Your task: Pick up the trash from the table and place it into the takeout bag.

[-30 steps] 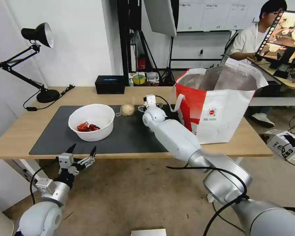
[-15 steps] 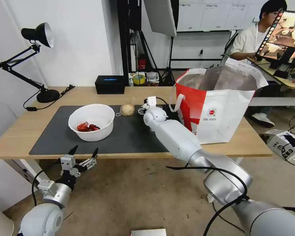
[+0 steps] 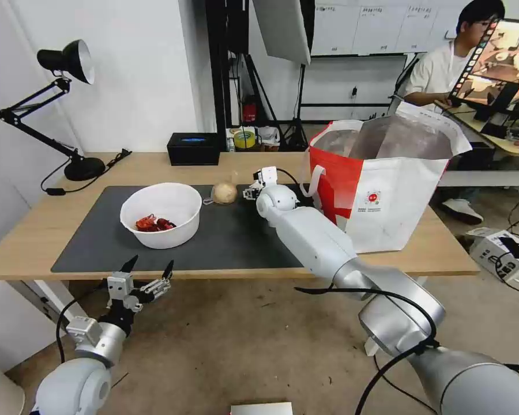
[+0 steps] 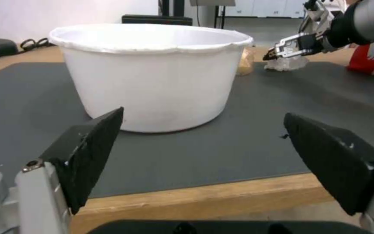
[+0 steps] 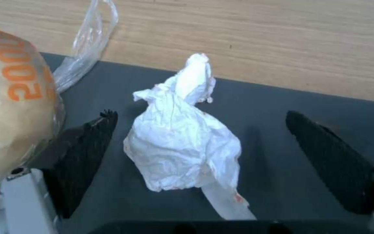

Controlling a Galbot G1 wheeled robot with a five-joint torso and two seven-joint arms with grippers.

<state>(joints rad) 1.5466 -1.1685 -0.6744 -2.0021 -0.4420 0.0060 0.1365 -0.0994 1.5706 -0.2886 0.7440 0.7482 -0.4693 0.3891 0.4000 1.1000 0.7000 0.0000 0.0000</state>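
Crumpled tissue [image 5: 182, 136] between open right gripper [image 5: 200, 162] fingers; bowl [image 3: 161, 214] holds red scraps [image 3: 151, 223]; left gripper [image 3: 147, 271] open.

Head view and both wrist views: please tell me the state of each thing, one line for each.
Takeout bag: upright, mouth open.
White bowl: upright on the mat, red scraps inside.
Crumpled tissue: lying on the mat, not gripped.
Wrapped lump: resting on the mat.
Right gripper: open, fingers around the tissue.
Left gripper: open, above the table edge.

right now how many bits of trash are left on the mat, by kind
white bowl with red scraps: 1
beige wrapped lump: 1
crumpled white tissue, between the open right gripper's fingers: 1
total: 3
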